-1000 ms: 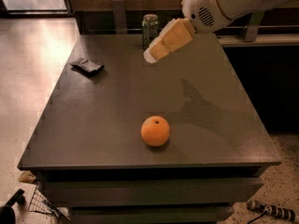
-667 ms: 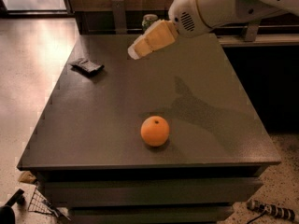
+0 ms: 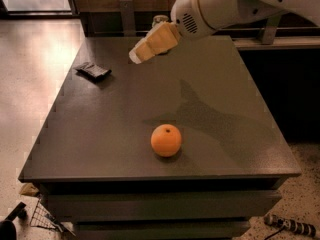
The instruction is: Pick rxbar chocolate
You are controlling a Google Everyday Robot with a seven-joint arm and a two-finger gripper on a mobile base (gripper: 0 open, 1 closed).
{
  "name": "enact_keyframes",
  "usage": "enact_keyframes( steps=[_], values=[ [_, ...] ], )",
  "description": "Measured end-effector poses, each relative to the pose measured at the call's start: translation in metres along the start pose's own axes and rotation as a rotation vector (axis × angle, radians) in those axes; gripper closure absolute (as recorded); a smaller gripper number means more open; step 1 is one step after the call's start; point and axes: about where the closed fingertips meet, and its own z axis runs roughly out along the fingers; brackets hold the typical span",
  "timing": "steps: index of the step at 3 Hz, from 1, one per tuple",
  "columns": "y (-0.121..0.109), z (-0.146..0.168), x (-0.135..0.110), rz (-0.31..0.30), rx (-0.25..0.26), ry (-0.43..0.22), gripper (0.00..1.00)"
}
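The rxbar chocolate [image 3: 93, 71] is a small flat dark crinkly wrapper lying near the far left edge of the dark table [image 3: 120, 119]. My gripper [image 3: 136, 57] hangs above the far middle of the table, to the right of the bar and well above it, at the end of the white arm [image 3: 220, 6] that comes in from the upper right. Nothing shows in the gripper. An orange [image 3: 166, 140] sits near the table's front. The top of a green can [image 3: 160, 19] peeks out behind the gripper at the far edge.
A counter edge [image 3: 275, 41] runs along the right behind the table. Floor [image 3: 30, 74] lies to the left. A wire object [image 3: 45, 216] and a dark item [image 3: 285, 224] lie on the floor by the table's front corners.
The arm and gripper have swung left across the far side of the table, toward the bar, now covering most of the green can. The bar and orange have not moved.
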Motion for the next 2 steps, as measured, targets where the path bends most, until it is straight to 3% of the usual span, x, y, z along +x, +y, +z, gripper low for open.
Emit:
enact_keyframes(
  steps=[1, 2],
  values=[
    [0.003, 0.037, -0.004, -0.013, -0.013, -0.008, 0.0],
    [0.009, 0.088, -0.005, 0.005, -0.038, -0.08, 0.0]
  ],
)
